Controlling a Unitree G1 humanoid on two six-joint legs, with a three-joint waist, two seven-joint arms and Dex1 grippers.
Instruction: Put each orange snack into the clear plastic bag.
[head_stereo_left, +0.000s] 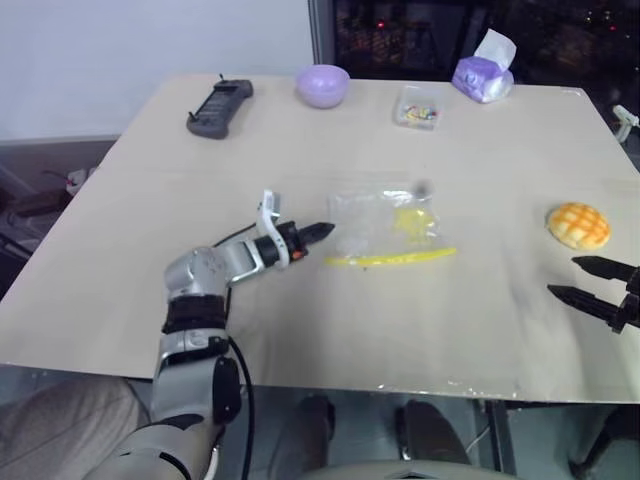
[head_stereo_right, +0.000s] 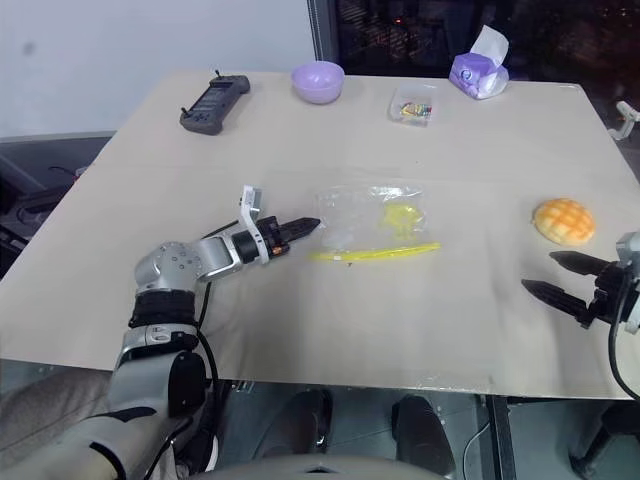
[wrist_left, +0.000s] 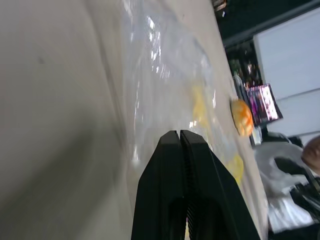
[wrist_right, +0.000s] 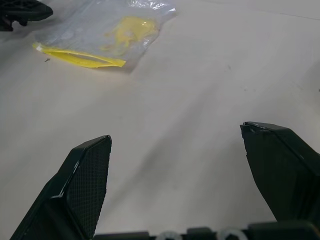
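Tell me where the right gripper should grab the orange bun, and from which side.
Grip the orange bun across its rounded sides, low on the dome. It sits flat and clear just beyond the open right gripper, so a straight advance across the table probably suffices.

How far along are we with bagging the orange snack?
Nothing is bagged yet: the orange snack lies on the table, apart from the clear plastic bag. In hand: the left gripper is shut at the bag's edge. Left: the open right gripper must pick up the snack and bag it.
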